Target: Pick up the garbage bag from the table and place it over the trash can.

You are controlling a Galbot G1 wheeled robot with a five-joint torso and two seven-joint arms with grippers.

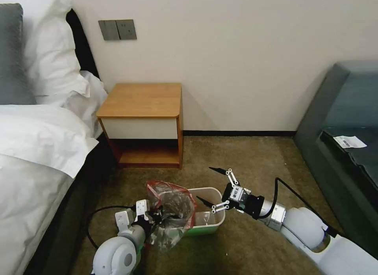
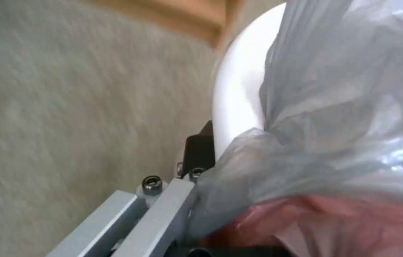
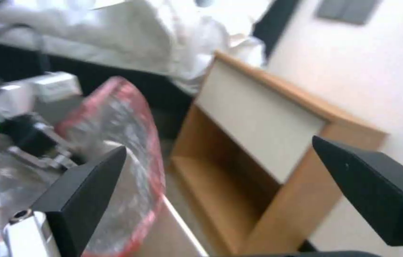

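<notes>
Garbage bag bunched over the left end of the trash can, pinched by the left gripper.

The left gripper (image 1: 154,216) clamps the wrinkled garbage bag (image 1: 173,208) at the trash can's (image 1: 214,222) left rim; the red-banded mouth stands up above the bin. The right gripper (image 1: 210,185) hovers over the can's uncovered right half, fingers spread wide, apart from the film. Open carpet (image 1: 244,160) lies around the bin; the nightstand (image 1: 143,99) stands behind it, top bare.

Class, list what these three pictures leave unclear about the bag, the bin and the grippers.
- Head view: left gripper fingertips buried in garbage bag.
- Head view: trash can left rim hidden under bag.
- Left wrist view: bag hides the grip.
- Right wrist view: motion blur smears bag's edge; right gripper open.
</notes>
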